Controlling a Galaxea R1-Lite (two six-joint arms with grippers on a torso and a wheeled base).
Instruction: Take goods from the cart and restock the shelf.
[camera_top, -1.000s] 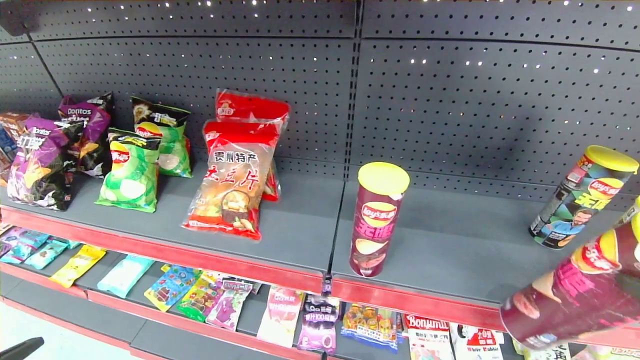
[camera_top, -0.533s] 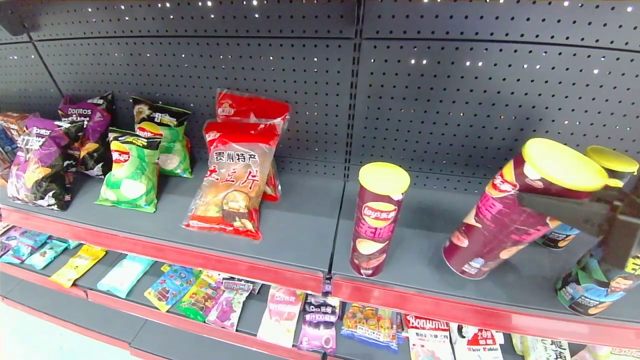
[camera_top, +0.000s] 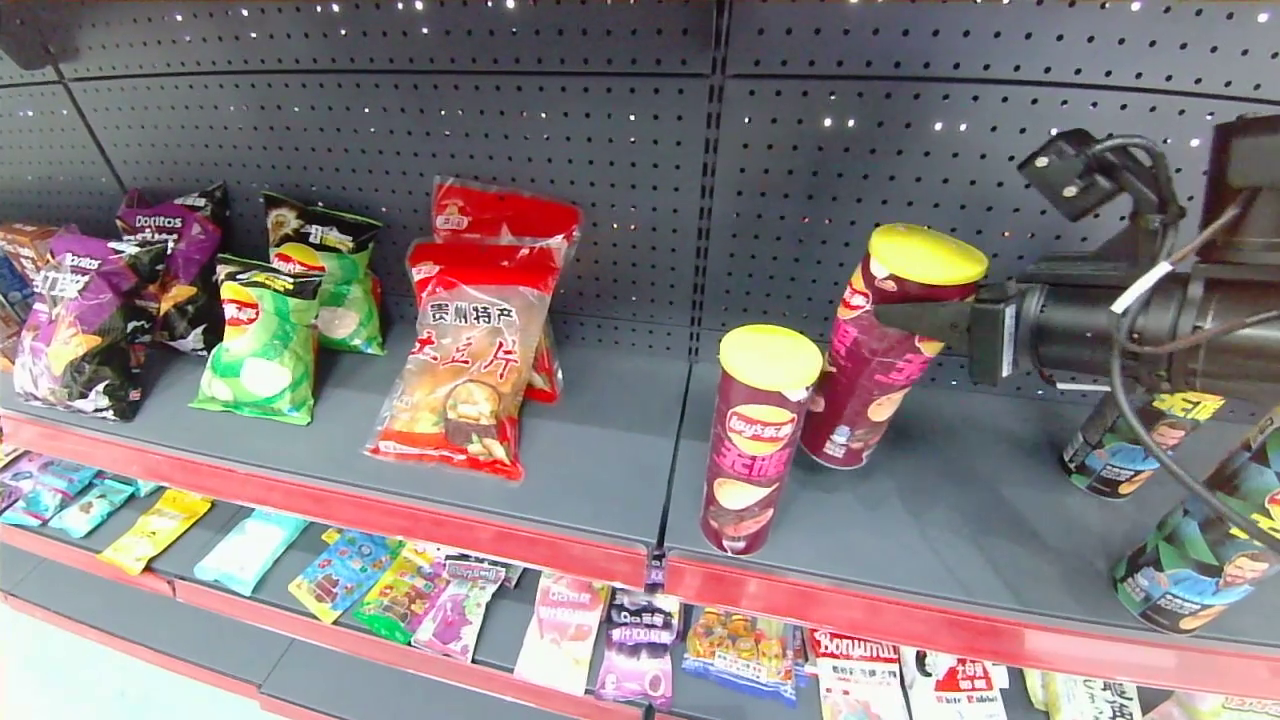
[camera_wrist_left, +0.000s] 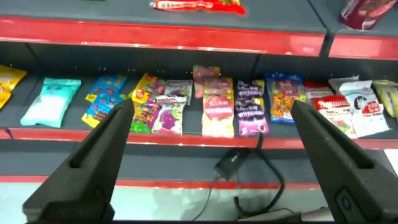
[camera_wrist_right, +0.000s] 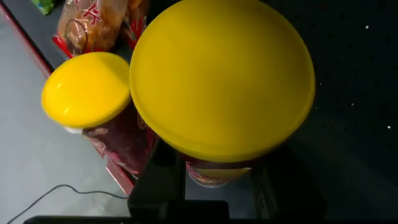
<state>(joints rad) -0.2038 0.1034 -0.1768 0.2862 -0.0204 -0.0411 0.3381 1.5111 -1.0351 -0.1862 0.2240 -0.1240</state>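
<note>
Clamped by the right gripper (camera_top: 900, 320) near its yellow lid (camera_wrist_right: 221, 78): a maroon chip can (camera_top: 880, 385), tilted, base low over the shelf (camera_top: 930, 510), just behind a matching can (camera_top: 755, 440) standing upright. Probably light, with a stiff cardboard wall, smooth and somewhat slippery; likely to dent under a hard squeeze. Best held around the wall, never by the pop-off lid. Needs righting before release. Left gripper (camera_wrist_left: 211, 109) low before the lower shelf (camera_wrist_left: 62, 134), fingers wide apart, holding nothing.
</note>
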